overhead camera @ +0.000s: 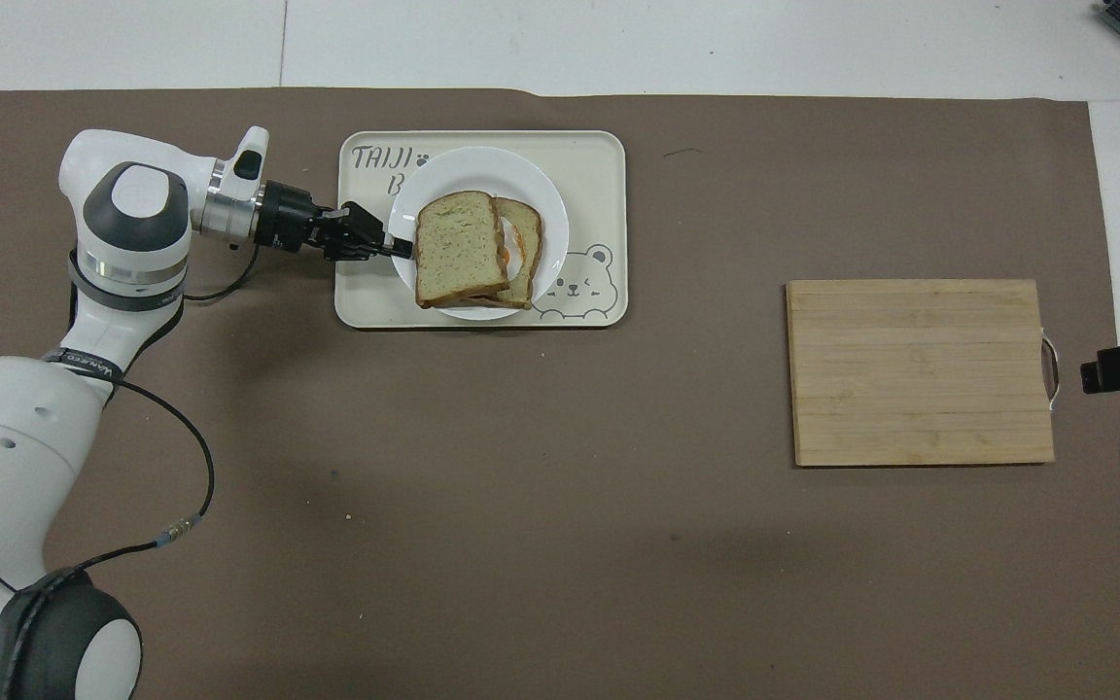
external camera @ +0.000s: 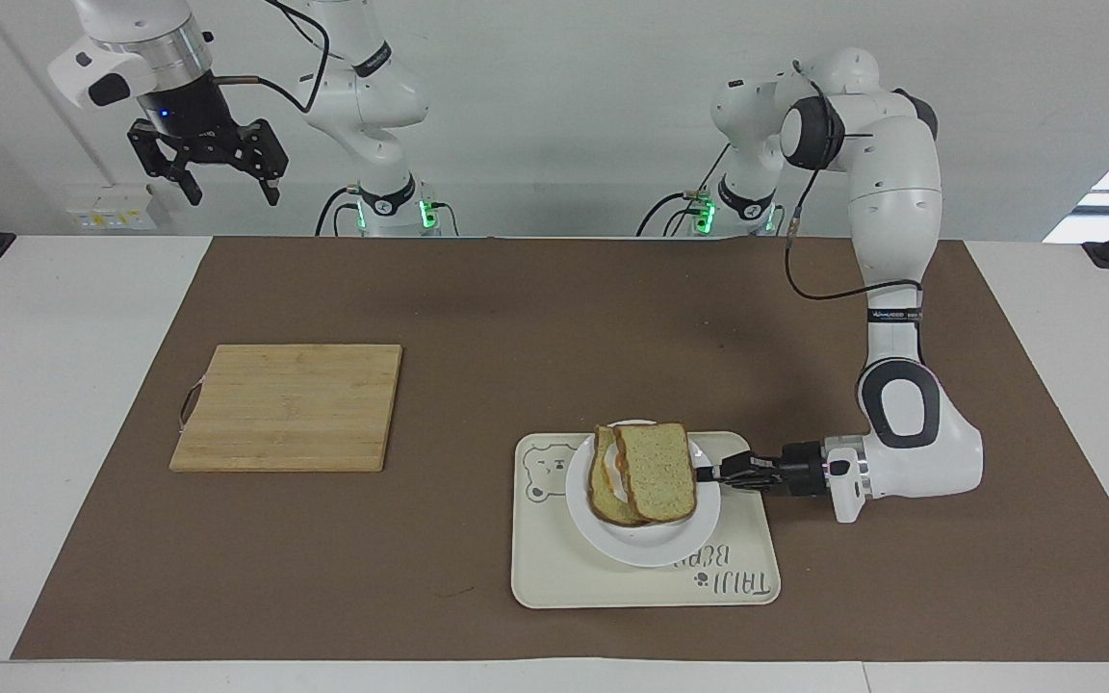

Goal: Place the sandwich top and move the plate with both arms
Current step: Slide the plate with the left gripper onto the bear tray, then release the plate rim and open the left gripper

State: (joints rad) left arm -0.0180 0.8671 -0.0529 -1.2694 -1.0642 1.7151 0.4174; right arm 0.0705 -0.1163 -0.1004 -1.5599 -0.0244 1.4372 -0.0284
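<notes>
The white plate is on or just above the cream tray. On it the sandwich top, a plain speckled slice, lies askew over the egg slice. My left gripper reaches in level from the left arm's end and is shut on the plate's rim. In the overhead view the plate, sandwich top and left gripper show the same hold. My right gripper waits open, high over the right arm's end of the table.
A wooden cutting board lies on the brown mat toward the right arm's end, also in the overhead view. The tray has a bear drawing beside the plate.
</notes>
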